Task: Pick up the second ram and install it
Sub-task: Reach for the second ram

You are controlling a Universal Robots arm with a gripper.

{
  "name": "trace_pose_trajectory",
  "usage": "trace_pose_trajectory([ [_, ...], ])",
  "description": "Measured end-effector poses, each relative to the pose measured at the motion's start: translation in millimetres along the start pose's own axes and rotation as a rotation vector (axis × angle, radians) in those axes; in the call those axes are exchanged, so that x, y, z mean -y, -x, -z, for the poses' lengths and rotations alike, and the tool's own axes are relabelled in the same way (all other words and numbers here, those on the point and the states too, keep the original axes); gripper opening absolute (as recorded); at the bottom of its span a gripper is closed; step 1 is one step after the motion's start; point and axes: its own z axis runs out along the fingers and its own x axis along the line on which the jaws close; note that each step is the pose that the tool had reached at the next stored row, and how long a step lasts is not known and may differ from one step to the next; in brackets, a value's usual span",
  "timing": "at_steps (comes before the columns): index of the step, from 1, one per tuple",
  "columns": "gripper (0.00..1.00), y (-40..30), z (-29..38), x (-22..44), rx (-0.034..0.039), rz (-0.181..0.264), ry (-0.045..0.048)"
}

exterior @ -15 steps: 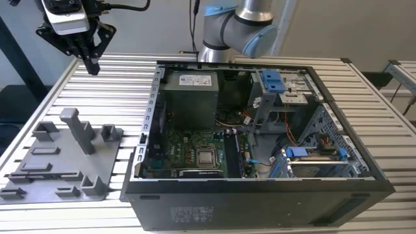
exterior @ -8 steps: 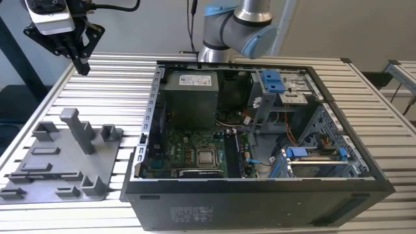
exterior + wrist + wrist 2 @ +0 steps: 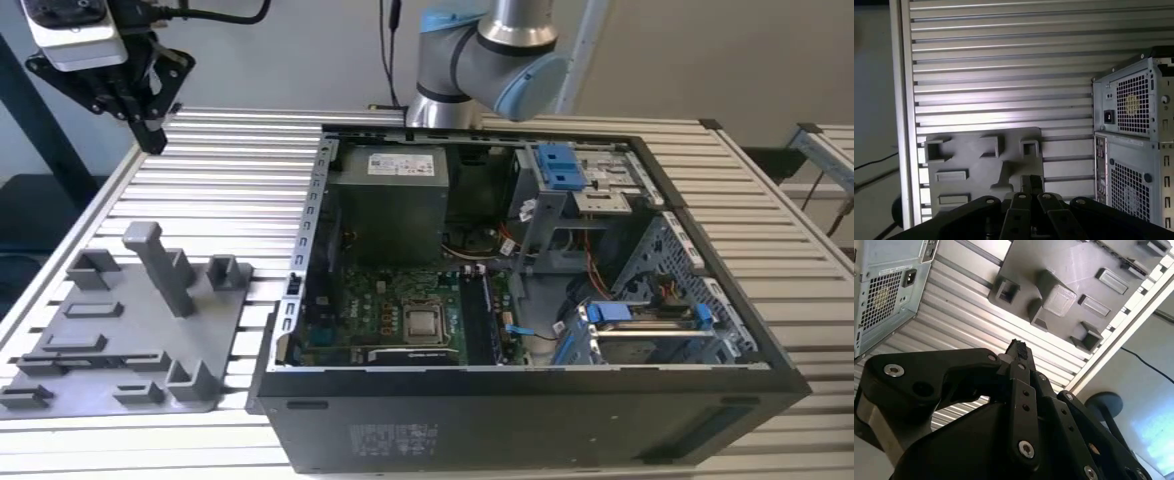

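The black end effector (image 3: 147,128), its fingers pressed together on nothing, hangs above the ribbed metal counter's (image 3: 227,150) far edge, well apart from the thin blue-green second ram (image 3: 494,315), which still stands edge-on in the grey fixture outside the open black computer case (image 3: 534,420), so the install is not done yet.

Second ram (image 3: 495,312): slim dark bar, edge-on, upright in the grey fixture's holders

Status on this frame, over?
Tool shut, high at exterior view's left. Second ram: not yet seated in open case. Grey fixture nearest, untouched.

Arm (image 3: 487,60) cut off above, claw (image 3: 144,132) mount cropped
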Motion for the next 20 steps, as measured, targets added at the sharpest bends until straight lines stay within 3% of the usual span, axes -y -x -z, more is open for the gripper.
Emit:
trace_pose_trajectory([
  [3, 0.11, -3.3, 0.1, 0.2, -0.0001, 0.0, 0.0],
  [14, 0.11, -4.1, -0.2, 1.6, 0.0, 0.0, 0.0001],
  [20, 0.11, -5.2, -1.8, 17.1, 0.0, 0.0, 0.0001],
])
